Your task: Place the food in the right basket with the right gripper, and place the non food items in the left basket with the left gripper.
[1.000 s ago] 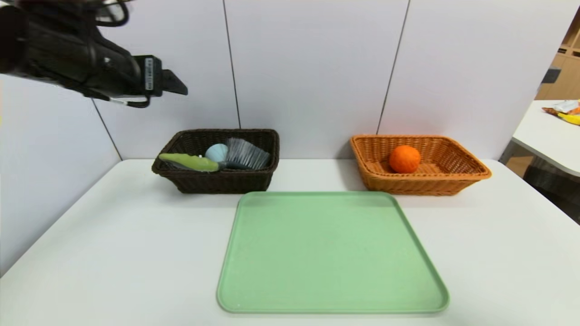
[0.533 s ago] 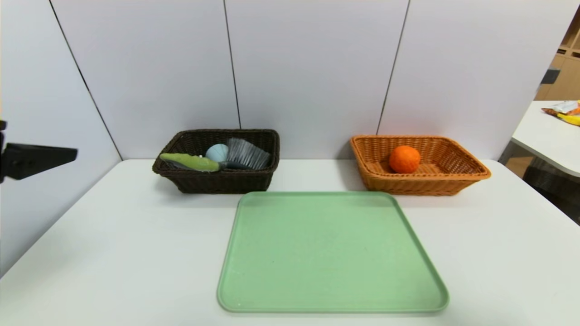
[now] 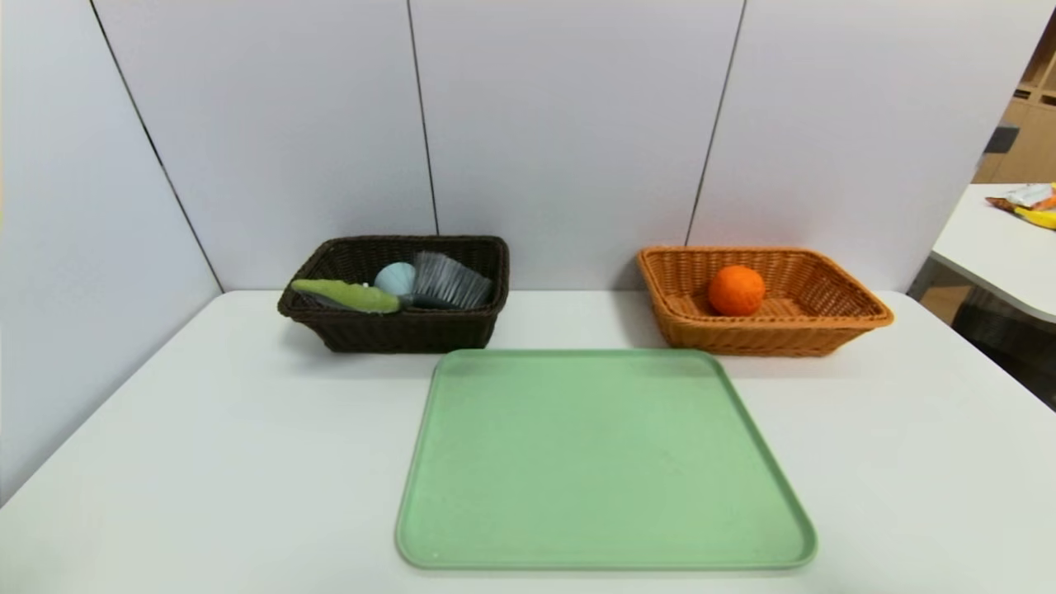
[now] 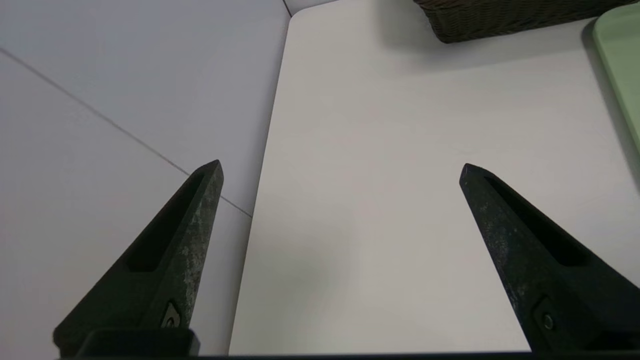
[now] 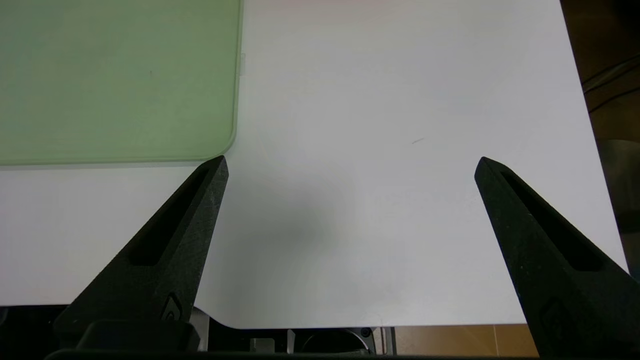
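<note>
An orange [image 3: 736,289], the food, lies in the light-brown right basket [image 3: 858,307]. The dark-brown left basket [image 3: 396,330] holds a brush with a green handle [image 3: 346,295] and grey bristles, and a pale blue ball [image 3: 394,277]. Neither arm shows in the head view. My left gripper [image 4: 341,167] hangs open and empty over the table's left side, near the wall, with the dark basket [image 4: 510,20] farther off. My right gripper [image 5: 351,162] is open and empty above the table's near right corner, beside the tray.
A bare green tray [image 3: 602,462] lies in the middle of the white table [image 3: 206,445]; its corner [image 5: 115,80] shows in the right wrist view. Grey wall panels stand behind and to the left. A second table with packets [image 3: 1027,202] is at the far right.
My left arm has drawn back from above the dark basket, down to the left, and left the head view. The baskets and their contents have not moved.
</note>
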Robot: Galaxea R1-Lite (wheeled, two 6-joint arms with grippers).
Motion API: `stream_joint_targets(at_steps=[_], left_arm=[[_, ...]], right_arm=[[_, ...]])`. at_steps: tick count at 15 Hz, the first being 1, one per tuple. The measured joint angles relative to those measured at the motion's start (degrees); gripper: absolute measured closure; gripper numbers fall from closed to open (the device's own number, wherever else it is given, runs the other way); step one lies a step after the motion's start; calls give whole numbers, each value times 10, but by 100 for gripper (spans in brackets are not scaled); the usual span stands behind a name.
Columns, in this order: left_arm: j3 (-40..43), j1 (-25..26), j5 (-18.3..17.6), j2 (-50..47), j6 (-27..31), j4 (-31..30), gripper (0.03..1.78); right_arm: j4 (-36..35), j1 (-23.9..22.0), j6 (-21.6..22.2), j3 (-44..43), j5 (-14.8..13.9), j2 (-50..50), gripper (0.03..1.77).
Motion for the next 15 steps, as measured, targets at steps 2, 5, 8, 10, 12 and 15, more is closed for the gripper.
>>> stream_joint_targets(at_steps=[2,5,8,10,12,15], left_arm=[[49,3,7,-86,2,5,14],[110,8,2,-204,1,7,12],[177,15,-21,-303,-9,4,12],[219,18,-26,-339,-40,-23,12],[241,19,-28,-354,-43,-33,12],[254,19,-29,-363,-42,-34,12]], right_arm=[[-1,-1,1,31,-2,-57,10],[-4,-1,0,88,-2,-163,10],[-49,-3,18,127,0,-231,10],[-110,-8,12,158,0,-250,10],[-144,-43,-18,170,6,-263,10],[-146,-44,-31,187,14,-288,10]])
